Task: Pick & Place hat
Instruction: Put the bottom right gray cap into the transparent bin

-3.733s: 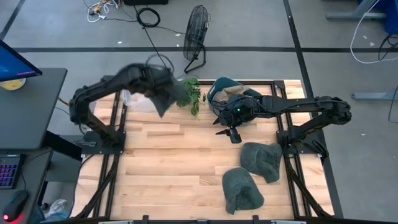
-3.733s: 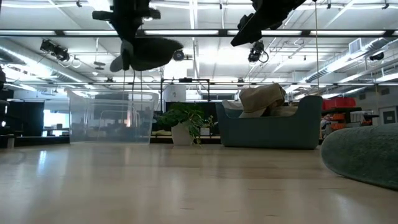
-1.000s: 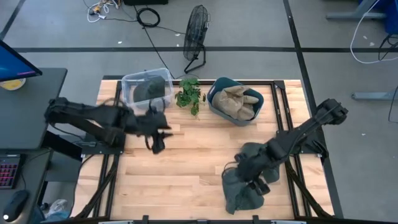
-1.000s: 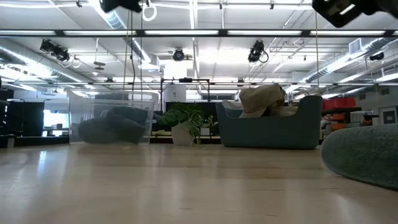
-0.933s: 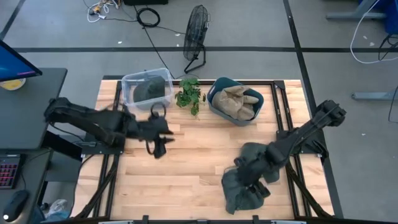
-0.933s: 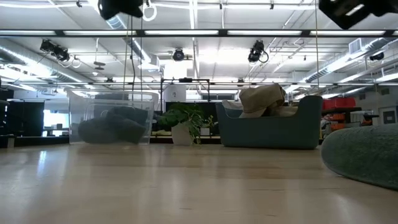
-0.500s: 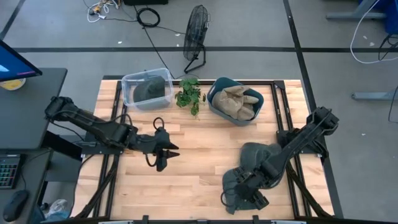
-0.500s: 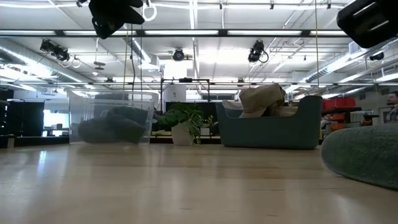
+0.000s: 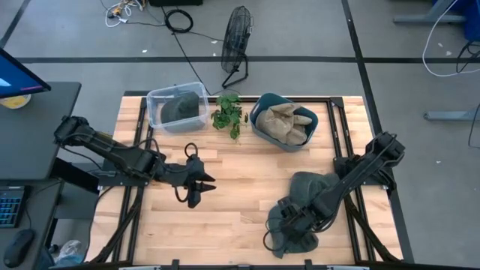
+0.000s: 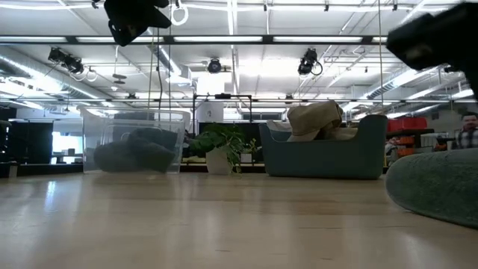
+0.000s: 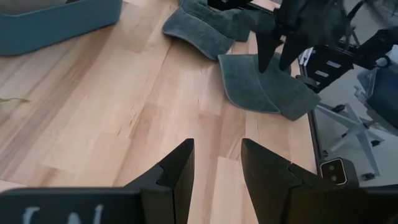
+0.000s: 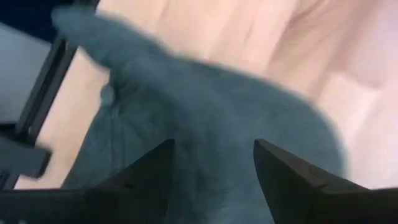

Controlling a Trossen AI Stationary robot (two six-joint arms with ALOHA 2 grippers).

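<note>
a butcher-block table (image 9: 225, 202) sits on a grey workshop floor, a standing fan (image 9: 237, 34) behind its far edge and a long ceiling-lit hall beyond it in the low view.

at the far left the clear plastic bin (image 9: 177, 109) now holds a grey hat (image 9: 181, 110); a few seconds ago that hat hung in the left arm's grip above the bin, so one drop is done. the left gripper (image 9: 196, 184) has since swung out over the bare wood left of centre and hovers there, its fingers (image 11: 178, 174) spread with nothing between them.

in the middle of the far edge stands a small potted plant (image 9: 229, 114), and just right of it a blue tub (image 9: 259, 118) holding tan hats (image 9: 285, 124).

on the right, two more grey hats lie on the wood, touching or slightly overlapping: a far grey hat (image 9: 315, 186) and a near grey hat (image 9: 300, 241) close to the table's near edge. the right gripper (image 9: 284, 217) was up by the blue tub earlier and has come down over the last second onto the near grey hat; its wrist view is filled with grey fabric, fingers (image 12: 287, 180) spread either side of it and not yet closed. i judge this the start of the next pick: what remains is to sink into the soft cloth, pinch a fold without dragging the neighbouring hat, and carry it to a bin.
</note>
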